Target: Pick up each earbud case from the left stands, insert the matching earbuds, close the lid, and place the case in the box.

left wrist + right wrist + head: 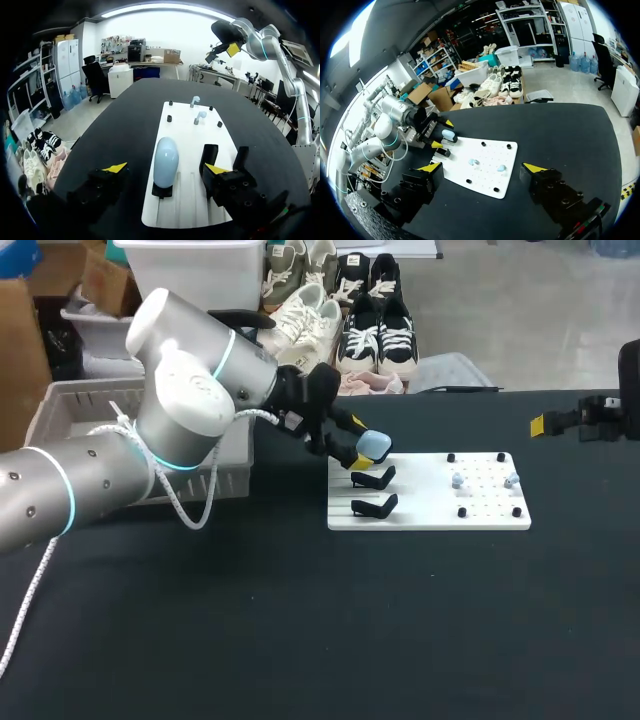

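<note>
"Pale blue and egg-smooth, the closed plastic earbud case (pixel 166 161) stands upright on its small black stand (pixel 162 190) at the near end of the flat white pegboard (pixel 186 130). It's right between the fingers of the left gripper (pixel 166 169)."

"Pinched?"

"No. The yellow-tipped fingers are spread wide, one on each side, and neither touches it."

"So what can go wrong?"

"The shell looks slippery to me. An off-centre squeeze could tip it off the stand or squirt it out sideways. The two empty black stands (pixel 209 156) sit just beside one finger. A snag there might drag the board and topple the two small pale blue earbuds (pixel 199 116) standing further along it."

"And the right gripper (pixel 484 169)?"

"Fingers apart, holding nothing, raised above the table past the board's right end."
</note>
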